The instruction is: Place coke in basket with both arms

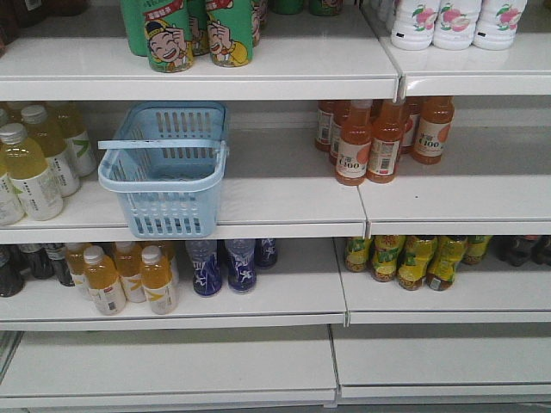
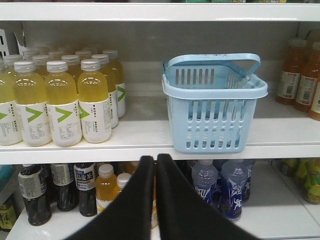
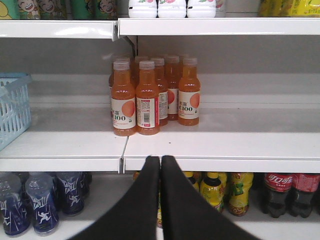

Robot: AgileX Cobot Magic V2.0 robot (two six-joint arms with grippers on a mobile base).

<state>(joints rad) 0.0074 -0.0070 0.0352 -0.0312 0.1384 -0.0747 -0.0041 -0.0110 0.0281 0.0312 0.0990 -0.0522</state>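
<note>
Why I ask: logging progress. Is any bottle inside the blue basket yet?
No, the front view looks down into the light blue basket and shows only its bare slotted walls and floor.

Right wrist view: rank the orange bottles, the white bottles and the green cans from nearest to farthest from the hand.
From the right hand:
1. orange bottles: middle shelf, straight ahead.
2. white bottles: top shelf, directly above the orange ones.
3. green cans: top shelf too, but off to the left.
</note>
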